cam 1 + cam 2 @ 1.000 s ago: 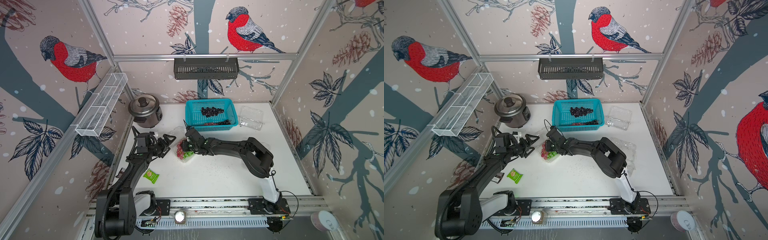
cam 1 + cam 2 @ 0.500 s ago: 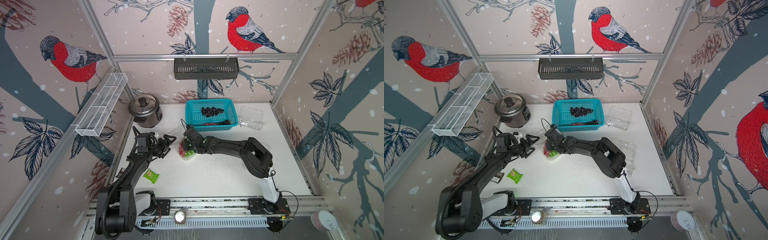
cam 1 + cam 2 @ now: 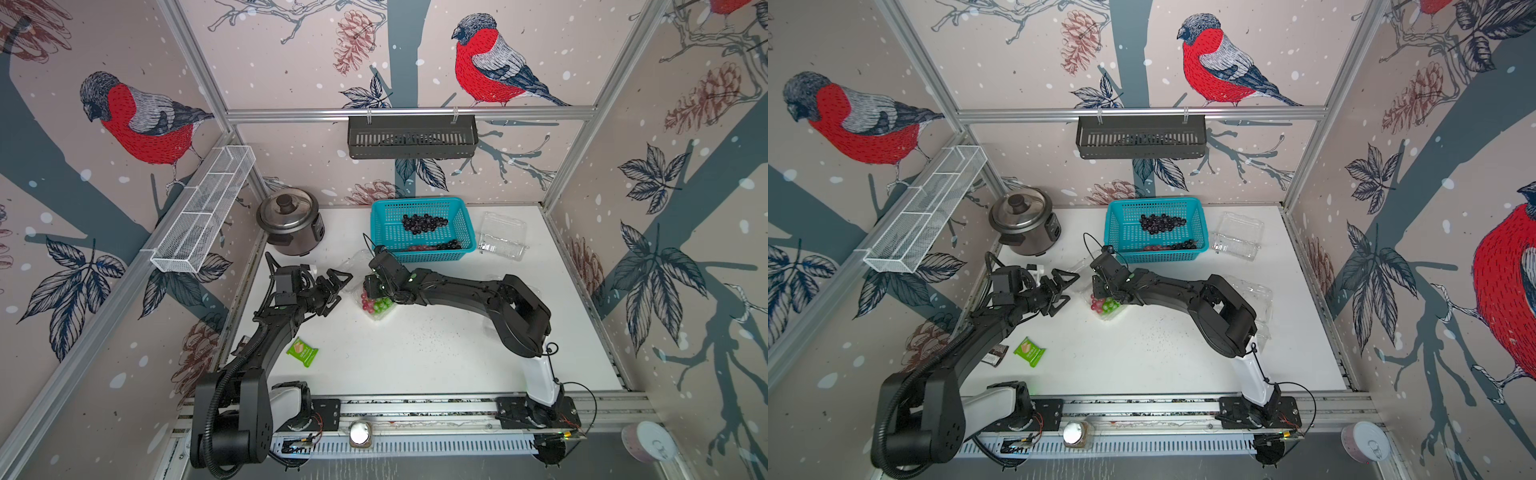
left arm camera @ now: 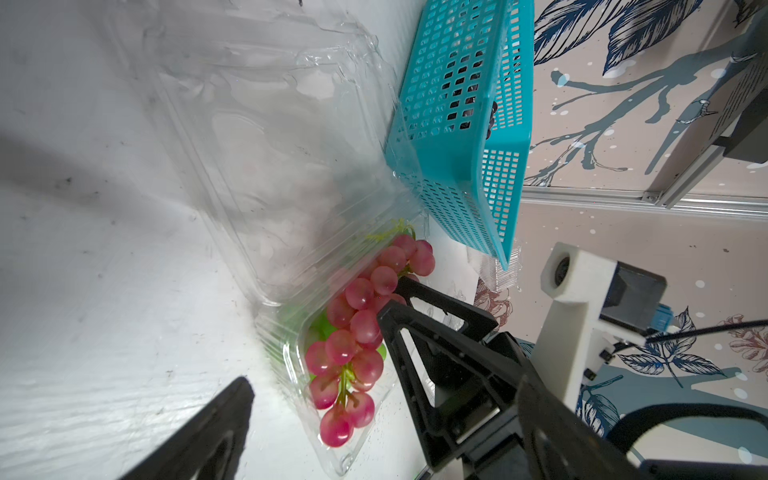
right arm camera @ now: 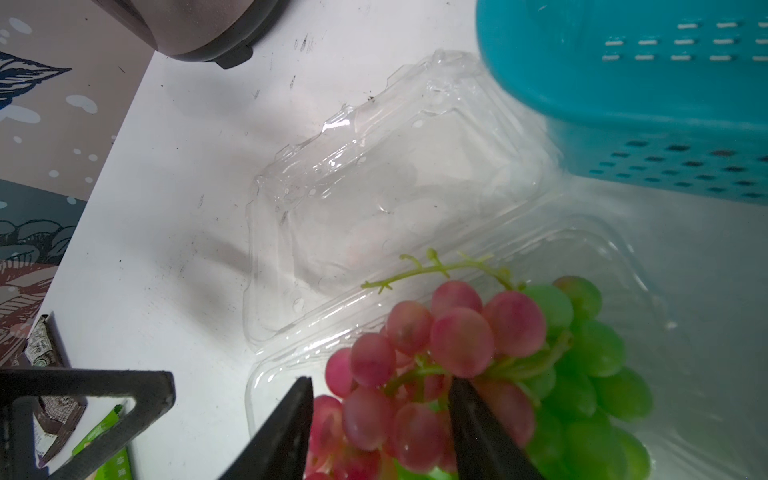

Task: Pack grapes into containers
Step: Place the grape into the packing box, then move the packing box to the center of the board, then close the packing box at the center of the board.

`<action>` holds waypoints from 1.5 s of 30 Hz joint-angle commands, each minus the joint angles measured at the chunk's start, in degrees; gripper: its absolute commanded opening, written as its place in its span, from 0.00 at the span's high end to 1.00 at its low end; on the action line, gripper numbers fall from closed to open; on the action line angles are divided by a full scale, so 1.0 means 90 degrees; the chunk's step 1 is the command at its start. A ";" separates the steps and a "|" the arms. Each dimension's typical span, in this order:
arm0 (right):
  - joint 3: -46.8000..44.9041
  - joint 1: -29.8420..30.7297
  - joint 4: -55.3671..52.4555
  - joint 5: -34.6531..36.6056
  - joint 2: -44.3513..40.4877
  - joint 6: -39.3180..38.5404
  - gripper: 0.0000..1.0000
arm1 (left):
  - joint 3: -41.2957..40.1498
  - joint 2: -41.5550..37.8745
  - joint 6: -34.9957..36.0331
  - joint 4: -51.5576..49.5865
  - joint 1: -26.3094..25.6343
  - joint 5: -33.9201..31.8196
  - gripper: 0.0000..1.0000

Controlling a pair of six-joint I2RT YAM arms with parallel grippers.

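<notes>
Our right tool (image 5: 380, 384) has its flat black fingers (image 5: 291, 424) parted, straddling the red bunch (image 5: 457, 336) of smooth, glossy round grapes; we cannot tell whether a pad touches the fruit. That bunch lies in the tray of an open clamshell (image 5: 602, 245) made of thin clear plastic with rounded corners and ribbed sides. A green bunch (image 5: 594, 353) lies pressed beside it, and thin pale stems stick out. The clamshell's lid (image 5: 395, 187) is folded back toward the teal basket (image 3: 424, 255), a perforated plastic rectangle on the white, scuffed bench (image 3: 415, 353). The basket holds a dark bunch (image 3: 424, 223), with more dark and red grapes along its front wall. Our left tool (image 3: 338, 293) hovers near the clamshell, its open triangular fingers spread wide and gripping nothing. A second clamshell (image 3: 503, 237) sits just beside the basket on the right. A round steel rice cooker (image 3: 289, 222) stands at the back left, and a crinkled green packet (image 3: 302, 352) lies near the left arm
</notes>
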 commanded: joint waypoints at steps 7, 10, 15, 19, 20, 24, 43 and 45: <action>0.0004 -0.0076 -0.0038 -0.0211 -0.0162 -0.0009 0.37 | 0.0045 0.0035 -0.0224 0.0467 -0.0004 0.0232 0.02; -0.0070 -0.0098 0.0026 -0.0332 -0.0286 0.0026 0.35 | 0.0019 0.0043 -0.0213 0.0463 -0.0009 0.0217 0.02; -0.0265 -0.0174 0.0250 -0.0562 -0.0519 0.0109 0.33 | -0.0021 0.0051 -0.0194 0.0473 -0.0004 0.0214 0.02; -0.0383 -0.0224 0.0362 -0.0635 -0.0685 0.0121 0.30 | -0.0039 0.0072 -0.0182 0.0454 -0.0009 0.0204 0.02; -0.0445 -0.0249 0.0409 -0.0661 -0.0746 0.0129 0.30 | -0.0041 0.0080 -0.0184 0.0459 -0.0008 0.0207 0.02; -0.0821 -0.0394 0.0755 -0.0909 -0.1068 0.0199 0.22 | -0.0103 0.0128 -0.0175 0.0493 -0.0009 0.0172 0.02; -0.2991 -0.1078 0.1272 -0.0904 -0.2287 0.0153 0.00 | -0.0154 0.1743 -0.0673 0.1966 -0.0007 -0.0320 0.02; -0.3033 -0.1116 0.1343 -0.1000 -0.2201 0.0161 0.00 | -0.0094 0.1858 -0.0627 0.1972 -0.0008 -0.0456 0.02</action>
